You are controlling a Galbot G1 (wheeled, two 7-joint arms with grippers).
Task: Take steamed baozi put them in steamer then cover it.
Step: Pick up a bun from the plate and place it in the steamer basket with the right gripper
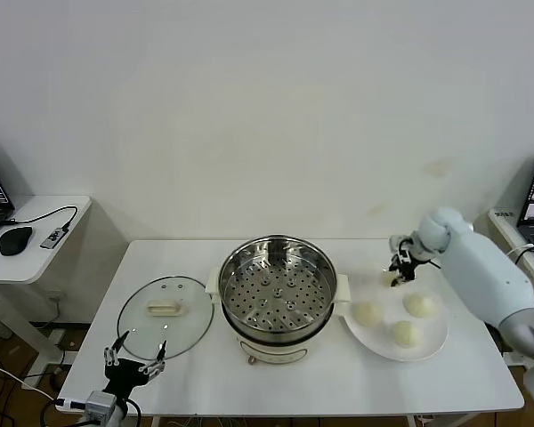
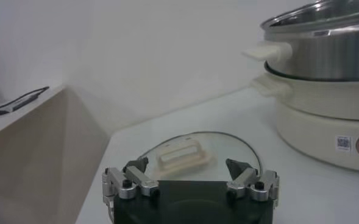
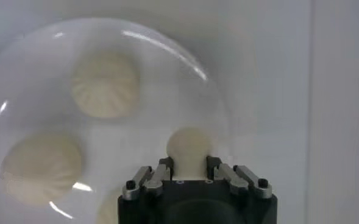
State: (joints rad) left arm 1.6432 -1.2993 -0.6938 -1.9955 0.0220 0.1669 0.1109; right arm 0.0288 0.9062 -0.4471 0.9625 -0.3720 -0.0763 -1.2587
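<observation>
R gripper (image 3: 189, 164) grasping a round cream-white dough bun (image 3: 190, 149).
It's above white round plate (image 1: 432, 345), right of shiny steel steamer basket (image 1: 278, 285); L gripper (image 1: 135, 358) released, near tabletop's front-left edge.

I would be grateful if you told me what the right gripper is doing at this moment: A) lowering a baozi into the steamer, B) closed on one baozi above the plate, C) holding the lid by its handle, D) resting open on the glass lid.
B: the right gripper has its fingers shut on a baozi above the white plate, where three more buns lie; the steamer holds none.
</observation>
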